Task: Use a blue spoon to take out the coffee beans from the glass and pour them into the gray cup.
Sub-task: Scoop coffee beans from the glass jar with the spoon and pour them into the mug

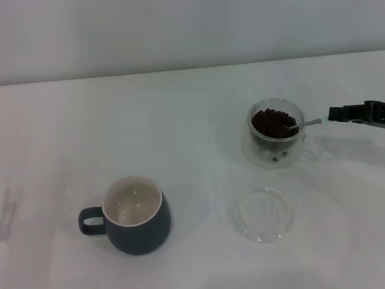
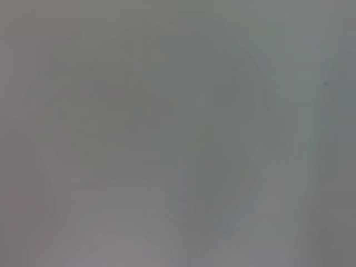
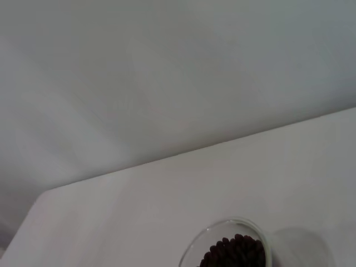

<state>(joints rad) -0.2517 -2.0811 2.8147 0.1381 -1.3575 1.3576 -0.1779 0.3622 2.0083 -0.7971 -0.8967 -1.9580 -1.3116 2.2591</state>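
The right gripper [image 1: 332,113] reaches in from the right at rim height of the glass [image 1: 276,142], likely so the blue spoon [image 1: 302,125] can dig into the coffee beans [image 1: 271,122]. Its bowl sits among the beans, the stem running toward the fingers; whether they pinch its handle cannot be told. The gray cup [image 1: 137,218] waits well apart on the counter [image 1: 190,105], to the left of a glass dish [image 1: 263,213].

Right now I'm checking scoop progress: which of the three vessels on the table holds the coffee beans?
The clear double-walled glass cup nearest the right end effector holds them; the dark blue-gray ceramic mug and flat clear glass dish hold none.
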